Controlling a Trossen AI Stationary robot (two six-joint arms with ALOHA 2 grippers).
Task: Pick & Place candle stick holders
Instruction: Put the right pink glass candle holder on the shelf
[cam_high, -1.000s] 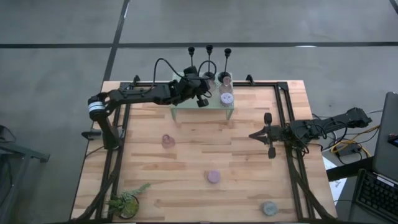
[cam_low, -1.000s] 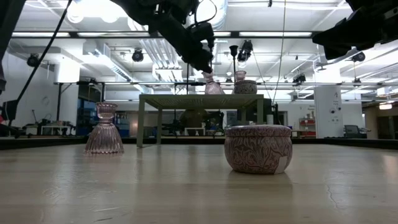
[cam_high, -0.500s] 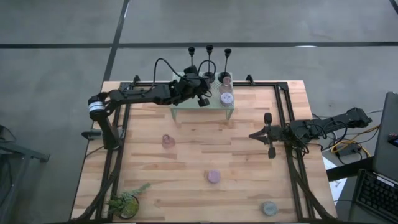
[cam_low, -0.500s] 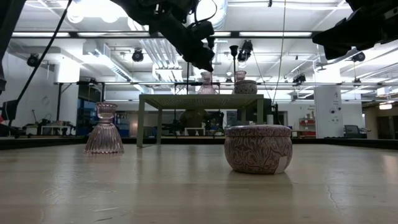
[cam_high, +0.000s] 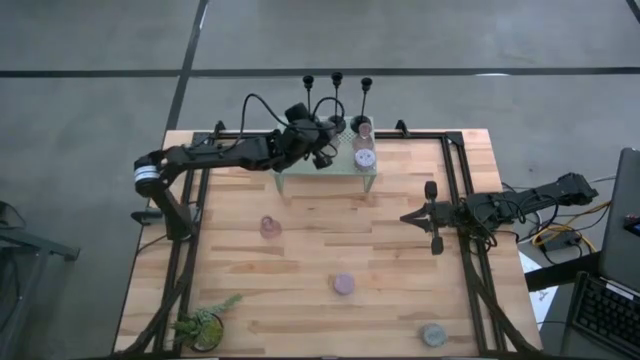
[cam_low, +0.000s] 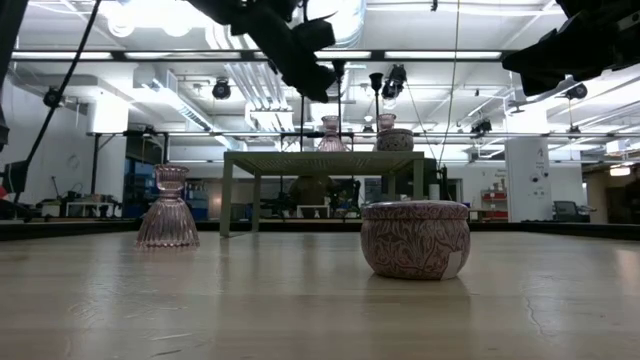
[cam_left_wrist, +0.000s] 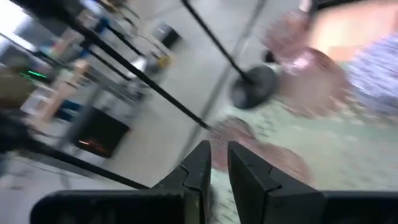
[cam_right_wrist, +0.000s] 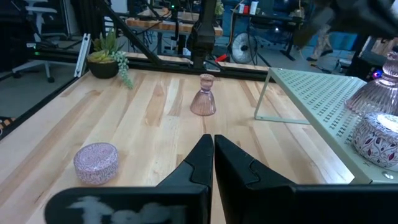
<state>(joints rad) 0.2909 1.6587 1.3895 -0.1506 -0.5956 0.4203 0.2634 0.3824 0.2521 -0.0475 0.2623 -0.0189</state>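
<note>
On mesh rack (cam_high: 330, 168), ribbed pink cup (cam_low: 331, 134)

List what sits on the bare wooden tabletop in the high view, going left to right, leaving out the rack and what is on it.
Small potted plant at the near-left corner → pink glass holder → lilac puck → grey puck at the near-right.

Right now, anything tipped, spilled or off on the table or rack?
Nothing stands out. The pink cup and puck on the rack stand upright, as do the table's pink cup and patterned puck.
</note>
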